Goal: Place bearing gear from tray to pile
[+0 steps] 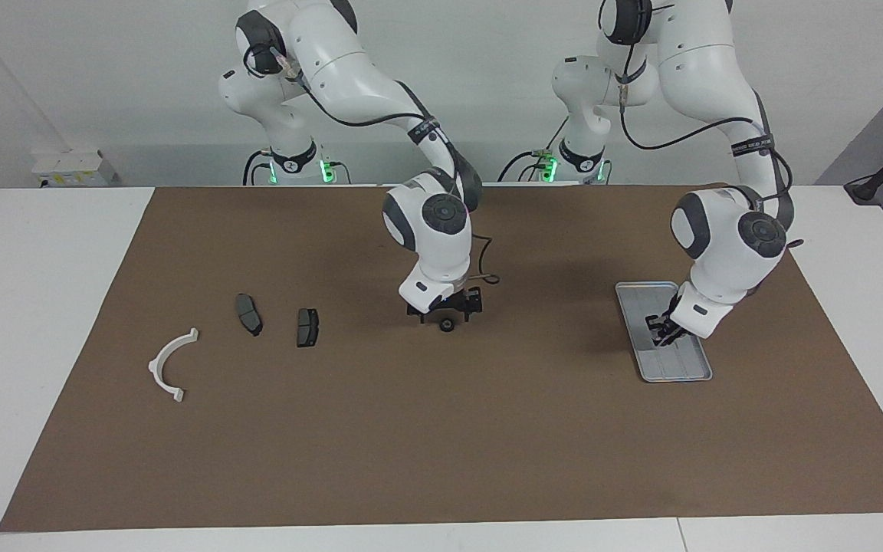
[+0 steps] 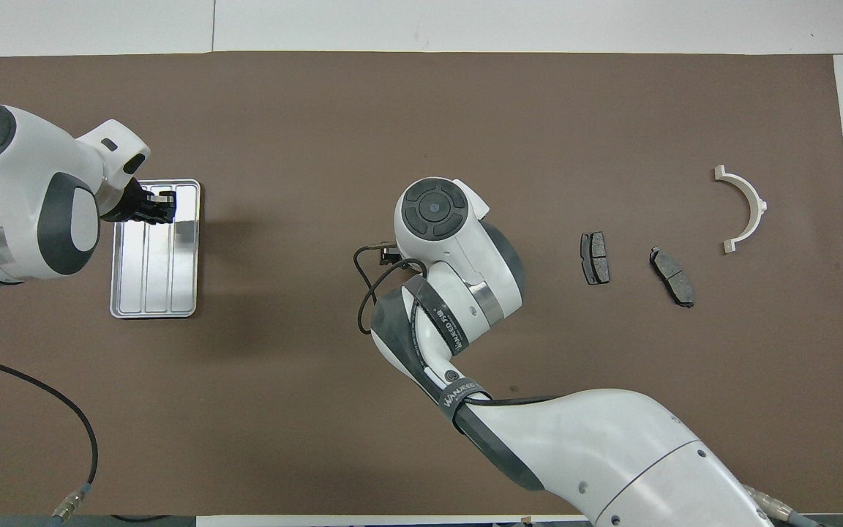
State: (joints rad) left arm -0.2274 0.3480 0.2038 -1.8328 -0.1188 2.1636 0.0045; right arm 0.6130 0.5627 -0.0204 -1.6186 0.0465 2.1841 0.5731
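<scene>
The silver ribbed tray (image 1: 681, 368) (image 2: 154, 287) lies at the left arm's end of the mat. My left gripper (image 1: 659, 339) (image 2: 168, 206) hangs just above it, partly open; whether anything small sits between its tips I cannot tell. A small black round part (image 1: 447, 325), a bearing gear by its look, lies on the mat mid-table. My right gripper (image 1: 445, 312) hovers open right over it; in the overhead view the right wrist hides both. The pile is a white curved bracket (image 1: 168, 360) (image 2: 749, 205) and two dark brake pads (image 1: 248, 313) (image 1: 307, 326) (image 2: 595, 258) (image 2: 672, 276).
A brown mat (image 1: 441, 445) covers most of the white table. The tray shows no loose parts on its ribs. A cable loop (image 2: 366, 293) hangs beside the right wrist.
</scene>
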